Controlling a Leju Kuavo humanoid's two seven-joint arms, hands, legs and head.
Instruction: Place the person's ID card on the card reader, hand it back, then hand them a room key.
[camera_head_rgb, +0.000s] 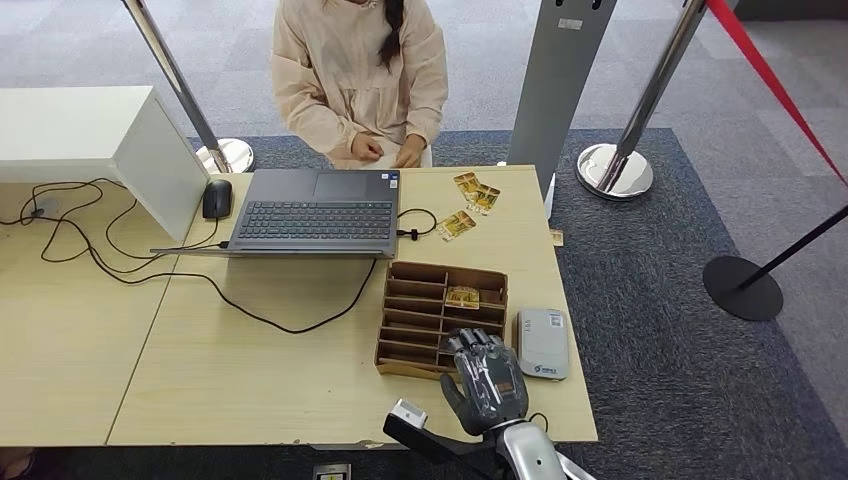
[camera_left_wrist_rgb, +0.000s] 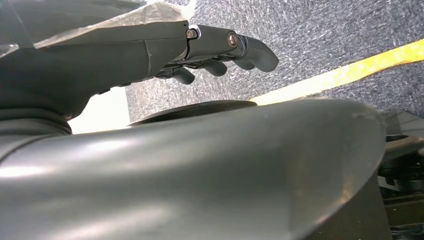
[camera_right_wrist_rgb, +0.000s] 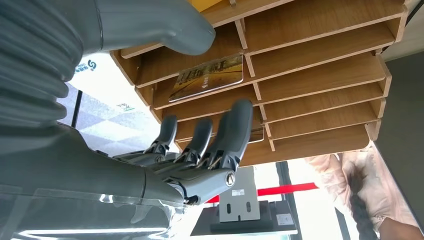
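Note:
My right hand (camera_head_rgb: 485, 385) hovers over the near right corner of a wooden slotted rack (camera_head_rgb: 440, 315), fingers (camera_right_wrist_rgb: 210, 145) spread toward the slots and holding nothing. Two yellow-printed cards lie in slots of the rack, seen close beyond the fingers in the right wrist view (camera_right_wrist_rgb: 207, 77). A grey-white card reader (camera_head_rgb: 542, 343) sits just right of the rack, with nothing on it. More yellow cards (camera_head_rgb: 478, 192) lie on the table near the seated person (camera_head_rgb: 360, 70). My left hand (camera_left_wrist_rgb: 220, 47) hangs over carpet, fingers loosely extended and holding nothing.
An open laptop (camera_head_rgb: 315, 212), a mouse (camera_head_rgb: 216, 198) and trailing black cables (camera_head_rgb: 120, 265) occupy the table's middle and left. A white box (camera_head_rgb: 90, 135) stands at the far left. Stanchion posts (camera_head_rgb: 615, 170) and a grey kiosk column (camera_head_rgb: 560, 80) stand beyond the table.

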